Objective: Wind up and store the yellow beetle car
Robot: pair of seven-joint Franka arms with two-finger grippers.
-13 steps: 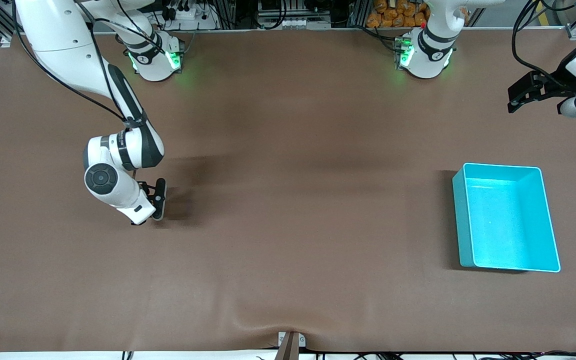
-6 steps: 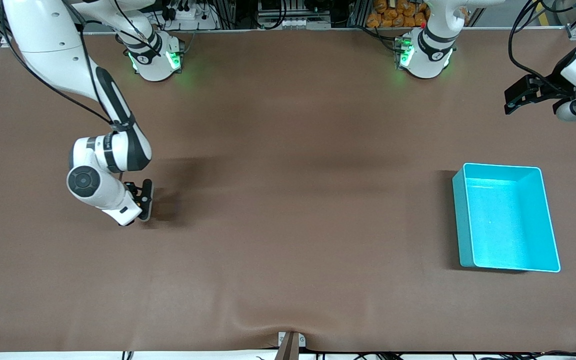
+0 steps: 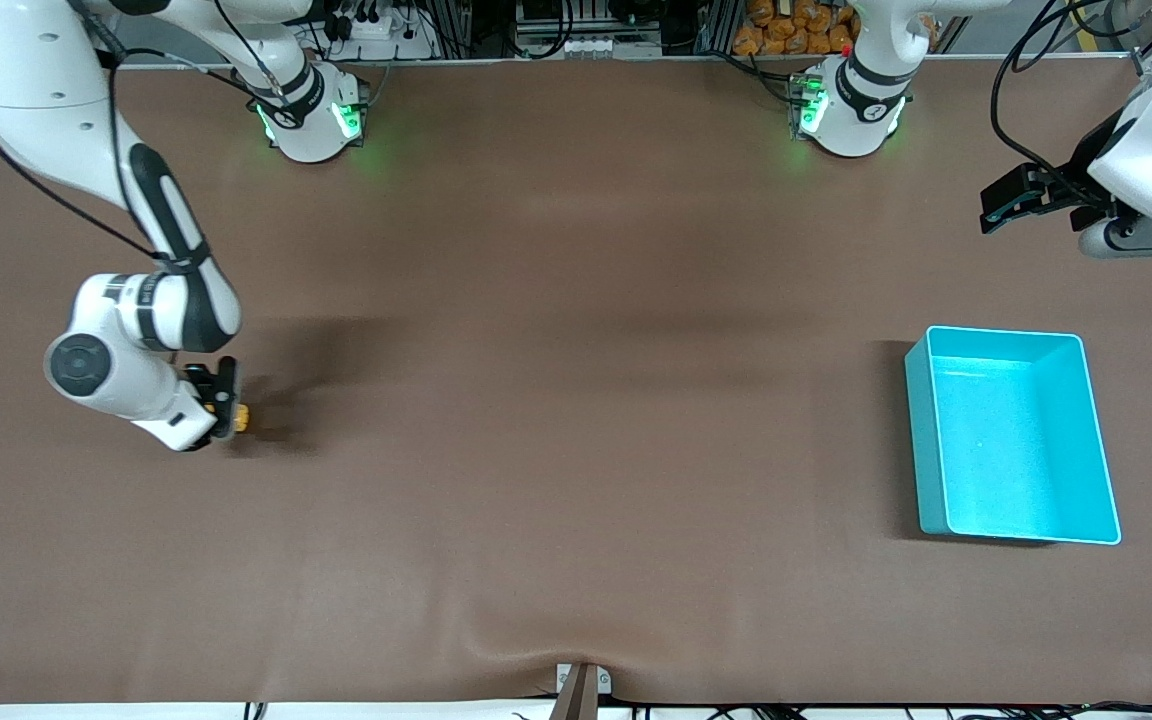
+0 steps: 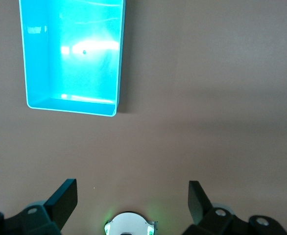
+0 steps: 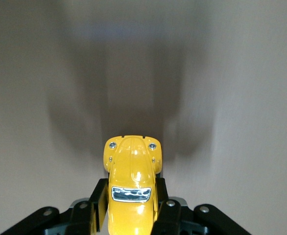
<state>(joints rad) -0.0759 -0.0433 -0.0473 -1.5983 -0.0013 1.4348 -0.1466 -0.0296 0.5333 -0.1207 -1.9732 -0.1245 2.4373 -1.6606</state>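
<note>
The yellow beetle car (image 5: 131, 188) sits between the black fingers of my right gripper (image 5: 130, 203), which is shut on its sides, low at the brown table top. In the front view only a small yellow tip of the car (image 3: 241, 415) shows beside the right gripper (image 3: 226, 400), toward the middle of the table. The turquoise bin (image 3: 1011, 435) stands empty toward the left arm's end; it also shows in the left wrist view (image 4: 72, 54). My left gripper (image 3: 1001, 205) is open and empty, held high near the left arm's end, fingers (image 4: 65, 200) wide apart.
The brown mat (image 3: 576, 450) covers the whole table and has a ripple at its near edge by a small bracket (image 3: 581, 685). The two arm bases (image 3: 311, 115) stand along the edge farthest from the front camera.
My right gripper has slid toward the right arm's end of the table with the car in it; the car's yellow tip now shows. My left gripper has shifted a little toward the table's middle.
</note>
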